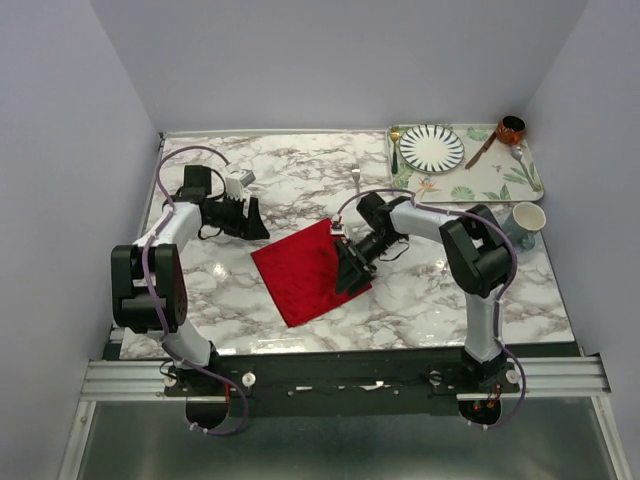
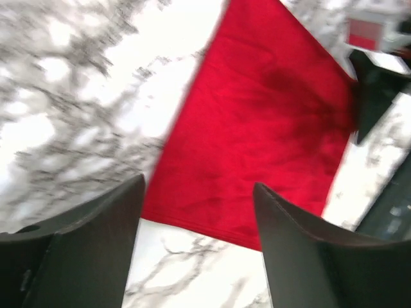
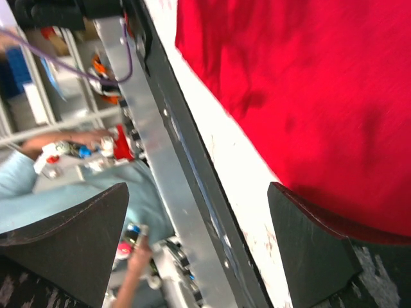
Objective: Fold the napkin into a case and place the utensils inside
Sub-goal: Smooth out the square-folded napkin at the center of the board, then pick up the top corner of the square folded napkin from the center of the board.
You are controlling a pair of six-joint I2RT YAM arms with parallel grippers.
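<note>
The napkin (image 1: 308, 270) is seen lying flat; the right gripper (image 1: 352, 268) is set at its right edge, jaws parted (nothing grasped); the left gripper (image 1: 255, 222) is held released near its left corner.

Place: a robot lab test cell, not a home or a kitchen.
Enclosure: plain pale walls (image 1: 60, 150) box the table (image 1: 300, 175) in on three sides.
Surface: a marble-patterned top, with a bare metal rail (image 1: 120, 380) along its near edge.
Machines: a left arm (image 1: 150, 270) and a right arm (image 1: 470, 250), both white and black, are fixed at that rail, and purple cables (image 1: 195, 148) loop along them.
Props: a tray (image 1: 490, 185) with a striped plate (image 1: 432, 148), a mug (image 1: 527, 218) beside it and a red napkin (image 1: 310, 272), laid out like a staged place setting.
Beyond the edge: the right wrist view shows, blurred, metal framing (image 3: 173, 179) and loose wiring (image 3: 106, 61) with coloured parts.
</note>
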